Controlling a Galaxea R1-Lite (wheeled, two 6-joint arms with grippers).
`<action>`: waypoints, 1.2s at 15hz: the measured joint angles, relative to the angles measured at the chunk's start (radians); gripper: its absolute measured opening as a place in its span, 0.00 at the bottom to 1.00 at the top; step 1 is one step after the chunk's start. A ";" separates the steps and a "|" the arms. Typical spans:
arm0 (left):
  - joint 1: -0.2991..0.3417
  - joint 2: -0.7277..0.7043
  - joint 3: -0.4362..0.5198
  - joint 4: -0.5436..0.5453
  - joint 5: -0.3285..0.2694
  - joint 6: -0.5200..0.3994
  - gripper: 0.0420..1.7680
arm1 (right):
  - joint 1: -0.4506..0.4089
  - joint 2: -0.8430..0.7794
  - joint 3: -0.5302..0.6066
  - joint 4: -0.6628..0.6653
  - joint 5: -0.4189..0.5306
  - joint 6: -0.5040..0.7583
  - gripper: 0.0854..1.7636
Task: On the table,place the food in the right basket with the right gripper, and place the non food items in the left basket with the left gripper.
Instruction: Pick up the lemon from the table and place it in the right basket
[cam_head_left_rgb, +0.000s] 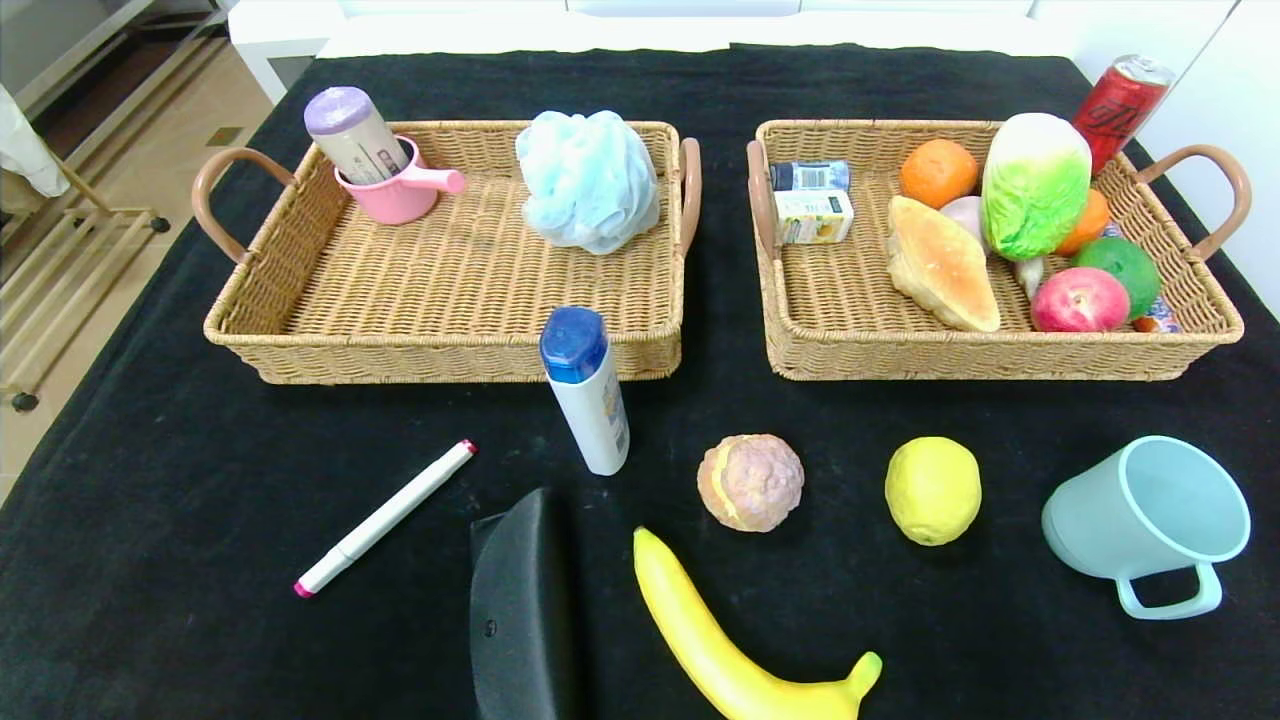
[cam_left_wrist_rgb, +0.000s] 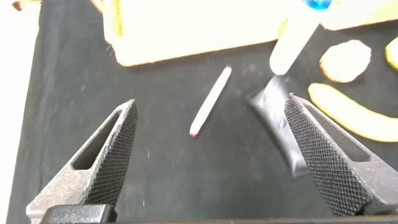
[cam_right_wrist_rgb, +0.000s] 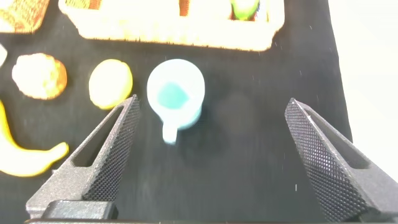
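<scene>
The left gripper (cam_left_wrist_rgb: 211, 155) hung spread wide above the cloth near the marker (cam_left_wrist_rgb: 210, 101), holding nothing. The right gripper (cam_right_wrist_rgb: 214, 155) hung equally wide over the cup (cam_right_wrist_rgb: 176, 97), beside the lemon (cam_right_wrist_rgb: 110, 83).

table cover (cam_head_left_rgb: 150, 480): black cloth, matt, faintly linty
baskets (cam_head_left_rgb: 440, 290): woven wicker, rough; smooth brown handles
bath pouf (cam_head_left_rgb: 588, 180): pale blue mesh, ruffled
shampoo bottle (cam_head_left_rgb: 590, 395): white plastic, glossy blue cap
mug (cam_head_left_rgb: 1140, 520): mint plastic, smooth
banana (cam_head_left_rgb: 720, 650): glossy, smooth
lemon (cam_head_left_rgb: 932, 490): dimpled skin
gripper fingers (cam_left_wrist_rgb: 115, 149): grey, knurled faces
</scene>
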 joint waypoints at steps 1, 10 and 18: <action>-0.013 0.049 -0.043 0.000 -0.003 0.001 0.97 | 0.001 0.066 -0.051 0.001 0.001 -0.001 0.97; -0.085 0.447 -0.310 -0.002 -0.121 0.051 0.97 | 0.164 0.504 -0.369 0.001 -0.013 -0.008 0.97; -0.229 0.636 -0.379 -0.005 -0.121 0.169 0.97 | 0.415 0.699 -0.458 0.003 -0.152 0.031 0.97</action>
